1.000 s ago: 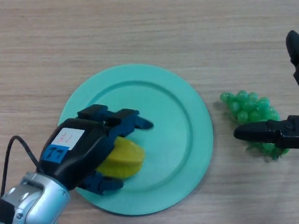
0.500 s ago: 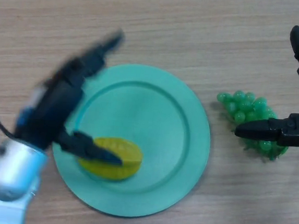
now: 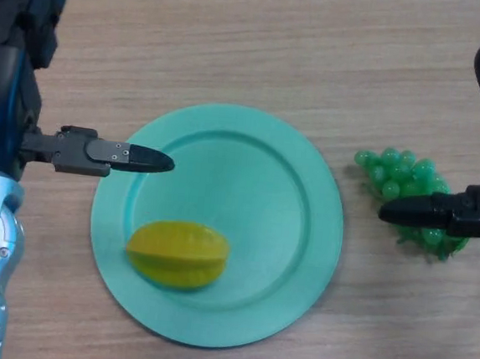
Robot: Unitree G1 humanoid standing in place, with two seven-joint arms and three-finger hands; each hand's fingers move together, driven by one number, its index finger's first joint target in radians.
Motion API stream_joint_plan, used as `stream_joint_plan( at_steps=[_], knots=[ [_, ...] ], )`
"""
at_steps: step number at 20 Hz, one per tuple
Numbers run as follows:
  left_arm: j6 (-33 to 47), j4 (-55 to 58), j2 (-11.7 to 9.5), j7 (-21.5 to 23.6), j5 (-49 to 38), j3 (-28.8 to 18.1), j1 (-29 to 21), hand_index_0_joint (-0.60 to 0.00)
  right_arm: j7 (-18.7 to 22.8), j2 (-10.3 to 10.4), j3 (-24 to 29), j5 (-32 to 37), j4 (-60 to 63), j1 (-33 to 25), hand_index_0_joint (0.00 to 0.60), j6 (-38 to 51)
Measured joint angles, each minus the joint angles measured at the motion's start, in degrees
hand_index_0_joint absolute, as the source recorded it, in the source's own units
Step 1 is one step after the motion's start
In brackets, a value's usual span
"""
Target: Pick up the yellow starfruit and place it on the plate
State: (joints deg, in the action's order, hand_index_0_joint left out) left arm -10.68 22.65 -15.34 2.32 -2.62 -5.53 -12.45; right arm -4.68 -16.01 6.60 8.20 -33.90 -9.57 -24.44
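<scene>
My left hand (image 3: 13, 84) hovers, fingers spread and empty, beside the teal plate (image 3: 306, 194) where the yellow starfruit (image 3: 178, 254) rests, the placement apparently complete.

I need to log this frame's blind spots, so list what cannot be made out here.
- Head view: the bunch of small green grapes is partly covered by the right robot hand; they do not touch.
- The left robot hand is cut off by the left edge.
- The underside of the yellow ridged starfruit on the round teal plate is hidden.
</scene>
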Motion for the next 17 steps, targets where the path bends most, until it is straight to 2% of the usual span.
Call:
stream_joint_plan(
  at_steps=[6, 12, 14, 17],
  knots=[
    [0.0, 0.3, 0.6, 0.0, 4.2, 1.1, 2.8, 0.0, -0.1, 0.2, 0.0, 0.0, 1.9, 0.7, 0.0, 1.6],
    [-1.0, 4.0, 0.6, -1.3, 4.5, 1.3, 3.0, 0.0, -1.2, 0.1, -0.2, 0.0, 1.7, 1.1, 0.0, 1.6],
    [0.1, 4.1, 0.6, -1.0, 7.7, 1.2, 2.9, 0.0, -2.5, 0.3, -2.3, -3.4, 1.8, 0.6, 0.0, 1.2],
    [0.0, 4.0, 0.6, -1.0, 8.3, 1.2, 1.6, 0.0, -3.5, 0.5, -2.6, -3.2, 1.7, 0.0, 0.0, 0.0]
  ],
)
